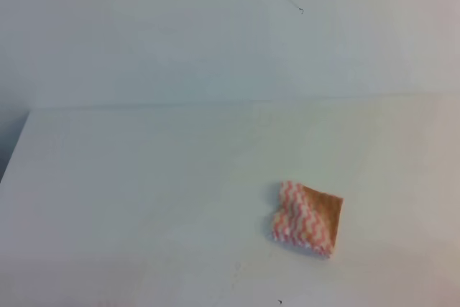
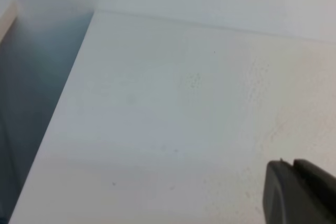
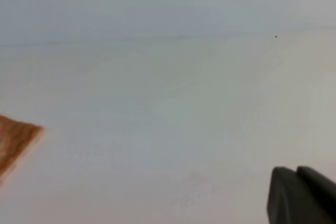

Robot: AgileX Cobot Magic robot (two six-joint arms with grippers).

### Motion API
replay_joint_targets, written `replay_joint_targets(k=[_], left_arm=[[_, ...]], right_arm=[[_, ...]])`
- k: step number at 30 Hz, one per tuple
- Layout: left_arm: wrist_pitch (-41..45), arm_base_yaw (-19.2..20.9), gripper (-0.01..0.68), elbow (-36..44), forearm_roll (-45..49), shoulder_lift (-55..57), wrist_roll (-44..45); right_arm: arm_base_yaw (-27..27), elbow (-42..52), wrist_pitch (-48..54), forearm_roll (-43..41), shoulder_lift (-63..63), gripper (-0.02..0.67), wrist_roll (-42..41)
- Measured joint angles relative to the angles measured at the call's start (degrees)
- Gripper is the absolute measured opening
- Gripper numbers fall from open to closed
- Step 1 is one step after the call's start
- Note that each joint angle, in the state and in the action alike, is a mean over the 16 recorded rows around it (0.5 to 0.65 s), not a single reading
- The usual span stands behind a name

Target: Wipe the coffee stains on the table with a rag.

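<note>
Rag (image 1: 307, 218): pink-and-white zigzag cloth, folded over, tan-brown patch along its far-right edge; lying flat on the surface (image 1: 144, 199), right of middle and toward the near edge. Brown corner also visible at the left border of the right wrist view (image 3: 16, 141). No amber blotch discernible beside the rag. Tiny dark speck (image 1: 280, 301) nearer than the rag.

Right tool (image 3: 302, 195): dark tip only, low right corner, well apart from the rag; jaws together.

Left tool (image 2: 299, 192): dark tip above bare surface; jaw state not discernible.
</note>
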Motion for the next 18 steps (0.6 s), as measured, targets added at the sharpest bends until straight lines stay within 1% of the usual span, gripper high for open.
replay_joint_targets(k=[9,18], left_arm=[[0.0,0.0,-0.001,0.0,0.0,-0.2,0.0],[0.0,0.0,-0.001,0.0,0.0,-0.1,0.0]], right_arm=[[0.0,0.0,0.9,1.7,0.0,-0.003,0.5],[-0.1,0.0,0.7,4.6,-0.3,-0.003,-0.8]])
